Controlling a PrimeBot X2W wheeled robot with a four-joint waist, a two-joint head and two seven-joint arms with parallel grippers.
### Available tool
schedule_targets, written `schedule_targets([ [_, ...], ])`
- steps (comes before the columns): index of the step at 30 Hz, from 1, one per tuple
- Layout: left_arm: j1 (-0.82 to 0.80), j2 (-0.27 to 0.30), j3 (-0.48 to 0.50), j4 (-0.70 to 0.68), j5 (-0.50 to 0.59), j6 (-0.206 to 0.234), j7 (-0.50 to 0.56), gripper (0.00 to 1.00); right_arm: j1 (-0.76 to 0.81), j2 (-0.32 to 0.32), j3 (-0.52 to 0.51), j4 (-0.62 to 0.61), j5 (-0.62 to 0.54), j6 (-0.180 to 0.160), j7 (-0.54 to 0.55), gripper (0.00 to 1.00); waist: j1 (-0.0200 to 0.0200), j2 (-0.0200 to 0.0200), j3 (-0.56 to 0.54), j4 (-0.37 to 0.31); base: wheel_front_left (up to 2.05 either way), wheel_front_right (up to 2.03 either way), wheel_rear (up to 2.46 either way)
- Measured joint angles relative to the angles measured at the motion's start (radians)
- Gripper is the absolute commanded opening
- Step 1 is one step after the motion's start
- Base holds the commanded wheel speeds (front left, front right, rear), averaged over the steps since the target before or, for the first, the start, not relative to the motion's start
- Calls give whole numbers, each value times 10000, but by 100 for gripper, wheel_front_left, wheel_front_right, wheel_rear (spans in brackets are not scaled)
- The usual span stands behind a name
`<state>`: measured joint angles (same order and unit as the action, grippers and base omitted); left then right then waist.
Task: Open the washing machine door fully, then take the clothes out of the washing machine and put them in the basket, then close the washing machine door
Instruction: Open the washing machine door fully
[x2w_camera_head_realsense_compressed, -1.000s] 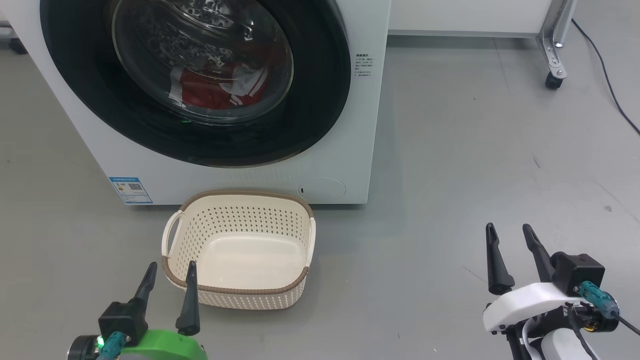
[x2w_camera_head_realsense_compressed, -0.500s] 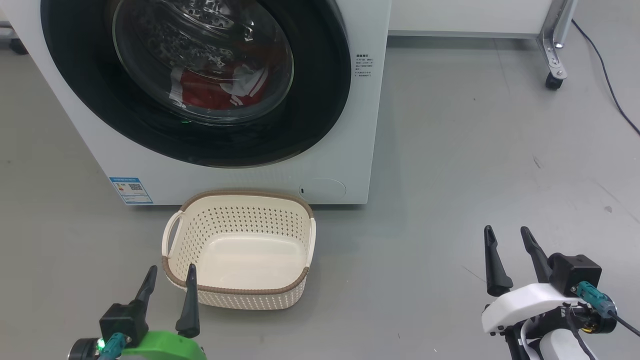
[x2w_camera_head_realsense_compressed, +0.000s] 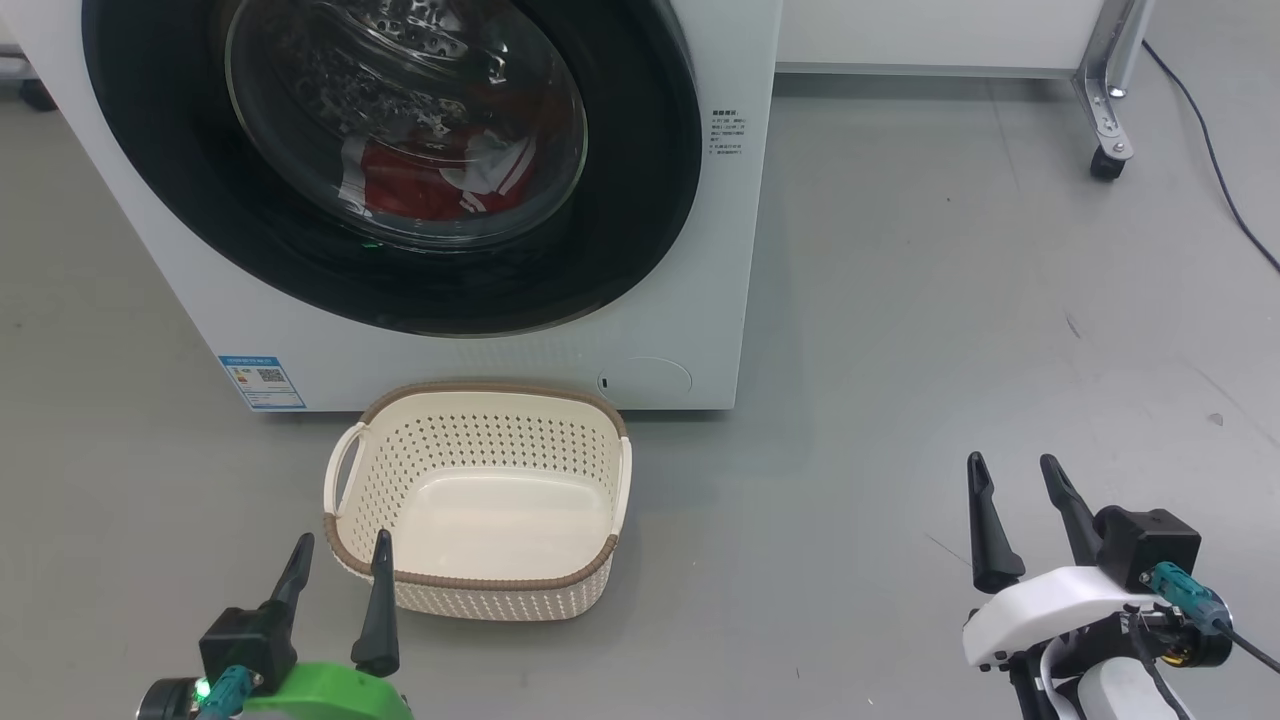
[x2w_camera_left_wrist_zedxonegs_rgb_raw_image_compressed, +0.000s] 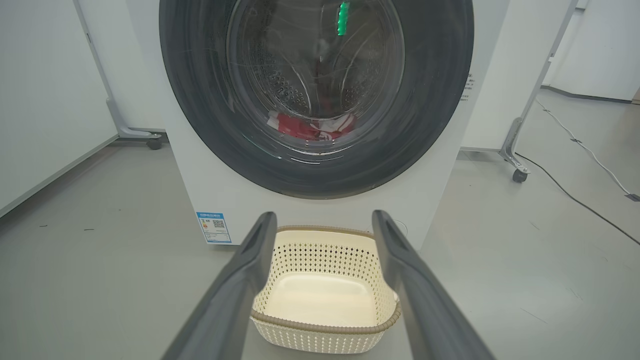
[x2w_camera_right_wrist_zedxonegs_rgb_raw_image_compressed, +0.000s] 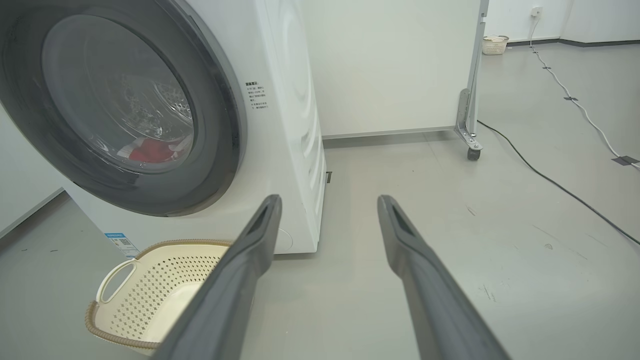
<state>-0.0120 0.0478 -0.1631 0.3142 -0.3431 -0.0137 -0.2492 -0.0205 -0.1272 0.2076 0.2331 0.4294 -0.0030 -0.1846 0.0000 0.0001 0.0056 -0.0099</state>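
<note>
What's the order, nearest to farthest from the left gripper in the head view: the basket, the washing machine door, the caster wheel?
1. basket: on the floor, just ahead and to the right of the left gripper.
2. washing machine door: beyond the basket, higher up, closed.
3. caster wheel: far across the floor at the upper right.

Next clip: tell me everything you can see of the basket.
The basket is small, cream plastic, a rounded rectangle with perforated walls, a smooth bottom, a brown woven-look rim and a loop handle at each short end. It stands upright and empty on the grey floor, just in front of the washing machine; whether they touch is unclear. The open left gripper hovers by its near left corner, apart.
</note>
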Motion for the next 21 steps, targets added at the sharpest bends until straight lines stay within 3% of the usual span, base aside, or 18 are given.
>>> schedule_targets([
  [18,-34,-12,2,81,-2,0,0,100,-129,-2,38,121,0,2,-4,100,0,0,-3,3,0,0,0],
  [19,-35,-13,2,81,-2,0,0,100,-129,-2,38,121,8,4,-13,93,0,0,2,5,0,0,0],
  [20,-35,-13,2,82,-4,0,0,100,-129,-2,36,121,12,4,-15,37,0,-1,11,7,0,0,0],
  [21,-35,-13,2,82,-10,0,0,100,-129,-2,35,113,12,4,-13,2,0,0,23,9,0,0,0],
])
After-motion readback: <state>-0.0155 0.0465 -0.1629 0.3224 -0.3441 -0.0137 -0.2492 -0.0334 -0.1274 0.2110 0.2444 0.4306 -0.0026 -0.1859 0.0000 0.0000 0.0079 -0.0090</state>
